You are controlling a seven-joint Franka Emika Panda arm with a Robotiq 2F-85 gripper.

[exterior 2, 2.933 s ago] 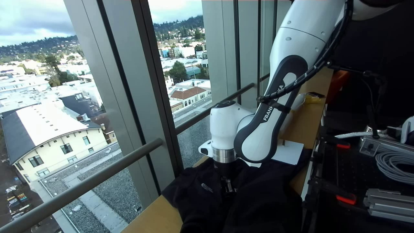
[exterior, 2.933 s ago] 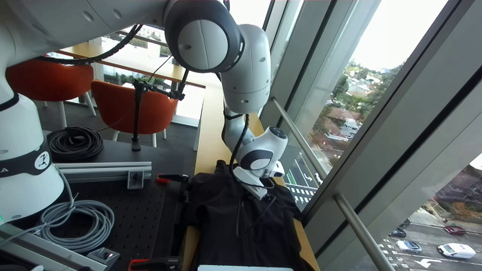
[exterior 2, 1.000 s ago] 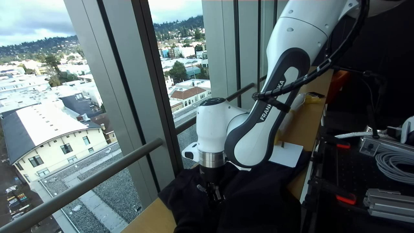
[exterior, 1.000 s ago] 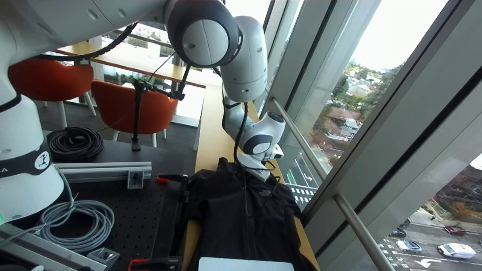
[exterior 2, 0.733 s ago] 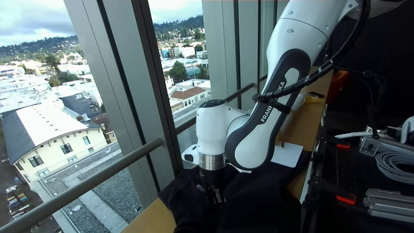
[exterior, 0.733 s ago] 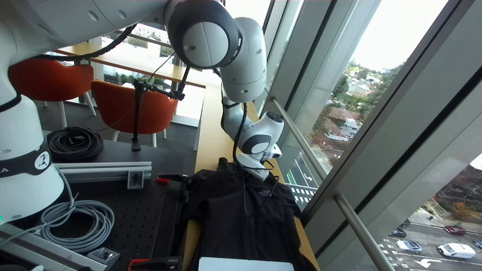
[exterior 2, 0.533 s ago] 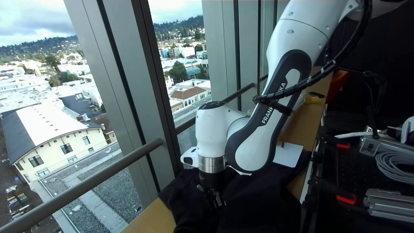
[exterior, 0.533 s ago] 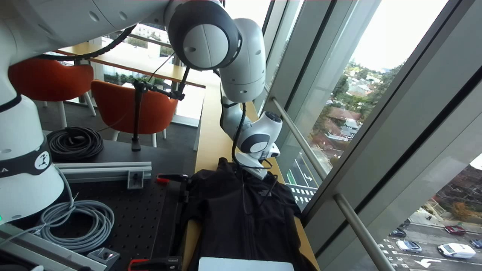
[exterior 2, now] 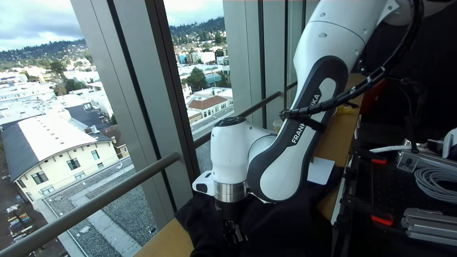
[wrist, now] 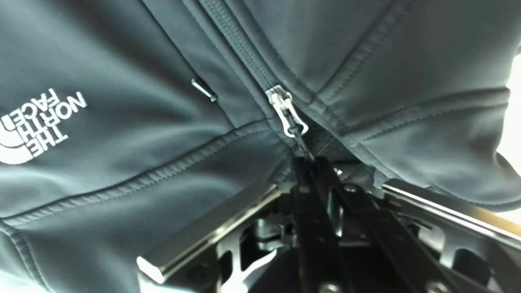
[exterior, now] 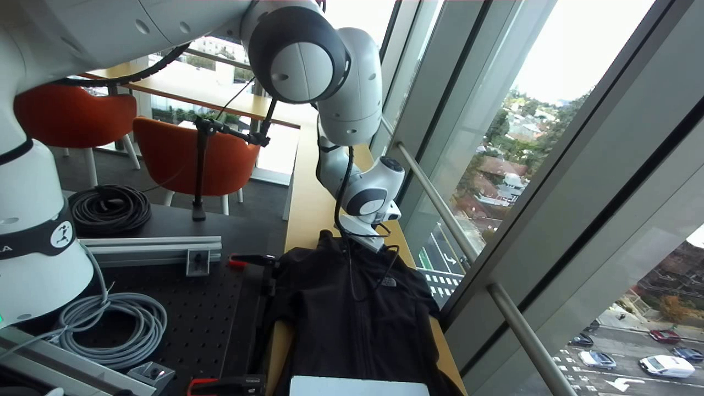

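A black jacket (exterior: 335, 330) lies face up on a narrow wooden table; it also shows, very dark, in an exterior view (exterior 2: 285, 221). In the wrist view its white chest logo (wrist: 38, 124) is at the left. The metal zipper slider (wrist: 287, 110) sits near the collar, with joined teeth (wrist: 240, 42) above it and an open V below. My gripper (wrist: 310, 160) is shut on the dark pull cord (wrist: 301, 144) of the slider, the cord stretched straight between them. The gripper (exterior 2: 235, 237) is low over the jacket in an exterior view; in an exterior view the white wrist part (exterior: 360, 232) hides the fingertips.
The wooden table (exterior: 311, 206) runs beside windows with a metal rail (exterior: 440, 203). Red-and-black clamps (exterior: 253, 260) grip near its edge. A white board (exterior: 357, 386) lies at the jacket's lower end. A camera stand (exterior: 201, 170), grey cable coil (exterior: 118, 330) and orange chairs (exterior: 195, 157) stand beside.
The arm has moved along the jacket toward its collar end, exposing the chest logo and more of the front. In the last half second it has moved a little further the same way.
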